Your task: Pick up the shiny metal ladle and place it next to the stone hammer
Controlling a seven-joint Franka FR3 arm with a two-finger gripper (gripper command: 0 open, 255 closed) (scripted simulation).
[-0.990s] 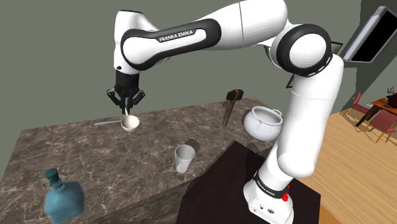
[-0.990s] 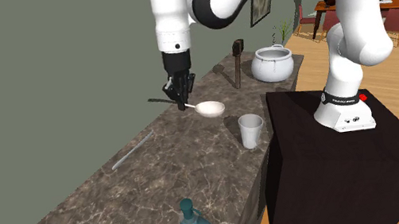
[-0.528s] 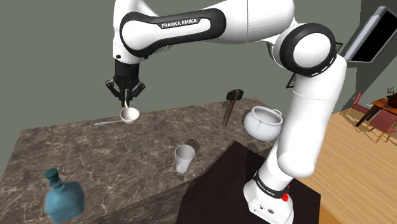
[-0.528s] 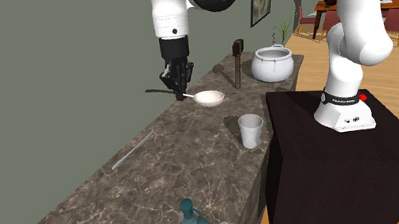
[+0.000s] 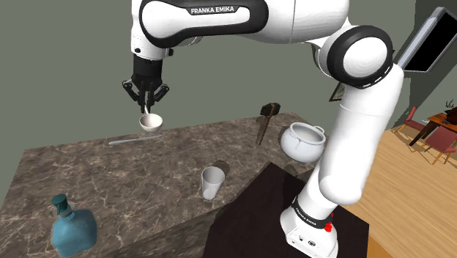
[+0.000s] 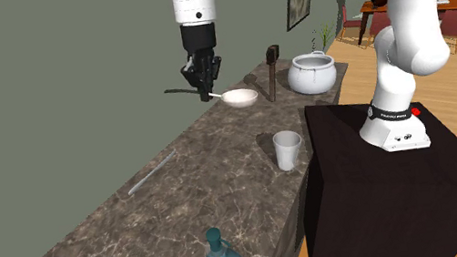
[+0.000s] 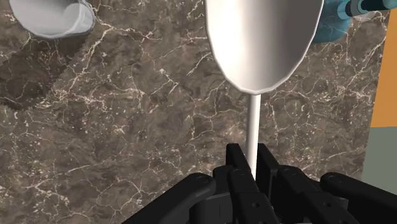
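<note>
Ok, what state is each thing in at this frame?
ladle: held off the counter, bowl below the gripper
gripper: shut on the ladle's handle
hammer: standing on the counter, head up
pot: upright on the counter
cup: upright, mouth up
blue bottle: upright
thin rod: lying flat on the counter

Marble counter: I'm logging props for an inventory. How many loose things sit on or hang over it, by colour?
White: 3 (long-handled ladle in the black pincer, two-handled pot, cup)
Teal: 1 (round-bodied bottle)
Dark brown: 1 (hammer)
Grey: 1 (thin rod)
Total: 6
</note>
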